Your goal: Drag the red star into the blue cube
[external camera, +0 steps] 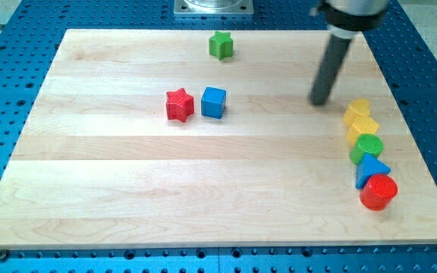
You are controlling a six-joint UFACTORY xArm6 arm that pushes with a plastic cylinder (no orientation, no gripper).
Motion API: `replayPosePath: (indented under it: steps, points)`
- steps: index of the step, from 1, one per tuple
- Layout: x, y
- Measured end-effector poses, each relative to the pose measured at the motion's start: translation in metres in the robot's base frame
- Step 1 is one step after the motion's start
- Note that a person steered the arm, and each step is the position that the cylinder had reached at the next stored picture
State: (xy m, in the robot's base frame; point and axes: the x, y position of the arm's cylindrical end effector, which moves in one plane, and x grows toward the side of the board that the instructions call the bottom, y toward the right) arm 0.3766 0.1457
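Note:
The red star (179, 105) lies left of the board's middle, close beside the blue cube (213, 101), which sits just to its right with a small gap between them. My tip (321, 101) rests on the board far to the right of both blocks, near the column of blocks on the right side.
A green star (221, 45) sits near the view's top. On the right, a column runs downward: two yellow blocks (357, 111) (363, 128), a green cylinder (369, 146), a blue triangle (371, 168) and a red cylinder (378, 192). The wooden board (127, 189) lies on a blue perforated table.

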Motion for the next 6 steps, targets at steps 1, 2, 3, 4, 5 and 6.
replayPosePath:
  steps: [1, 2, 3, 4, 5, 6]
  points:
    - [0.114, -0.055]
    - [0.125, -0.157]
    - [0.058, -0.201]
    - [0.050, -0.256]
    - [0.026, -0.303]
    - [0.009, -0.254]
